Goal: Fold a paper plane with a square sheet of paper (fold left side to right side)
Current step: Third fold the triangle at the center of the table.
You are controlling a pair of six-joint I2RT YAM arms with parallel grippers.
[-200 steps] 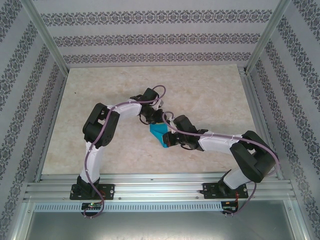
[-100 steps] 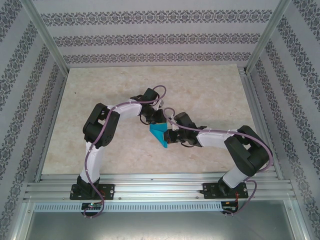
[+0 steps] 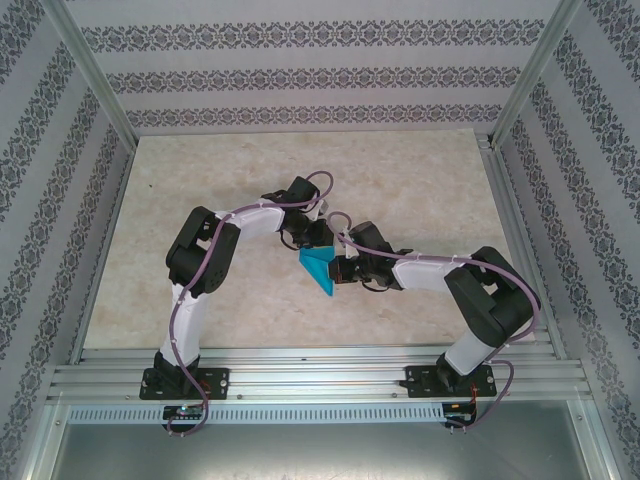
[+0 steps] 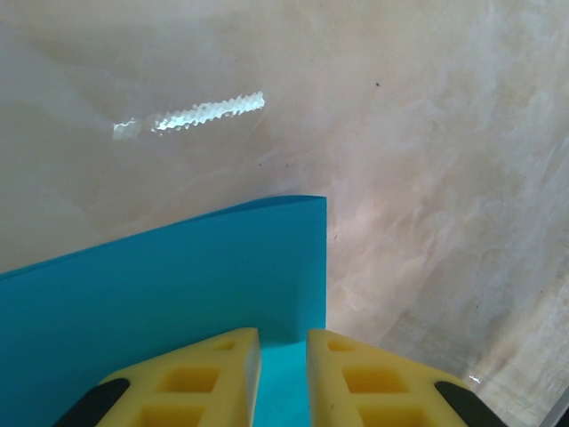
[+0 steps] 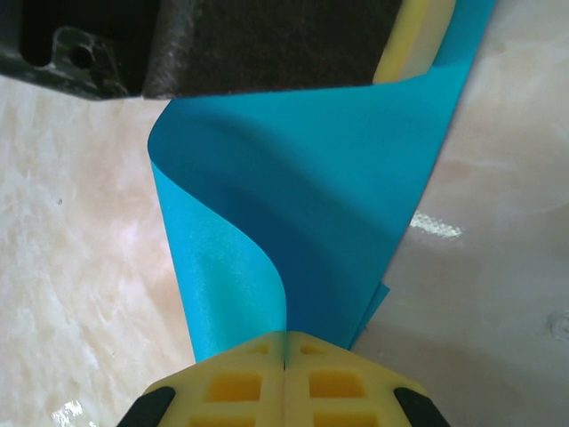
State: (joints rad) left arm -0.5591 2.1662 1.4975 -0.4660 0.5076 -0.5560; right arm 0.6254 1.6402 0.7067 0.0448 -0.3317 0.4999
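The square sheet of paper (image 3: 320, 269) is cyan-blue and lies mid-table between the two arms, partly folded over itself. In the right wrist view my right gripper (image 5: 284, 340) is shut on one edge of the paper (image 5: 311, 205) and holds that flap curled up off the table. My left gripper (image 3: 307, 240) stands at the sheet's far end. In the left wrist view its yellow fingertips (image 4: 222, 351) are a narrow gap apart, with the blue paper (image 4: 178, 285) under them and showing through the gap. Its dark body (image 5: 267, 44) faces the right wrist camera.
The beige marbled tabletop (image 3: 420, 180) spreads out around the paper. Patterned walls and metal posts (image 3: 95, 75) close in the left, right and far sides. An aluminium rail (image 3: 320, 370) with both arm bases runs along the near edge.
The right arm's elbow and forearm have swung left, towards the centre, with the paper still pinched. The lifted flap stands a little narrower and steeper. The left arm has held still.
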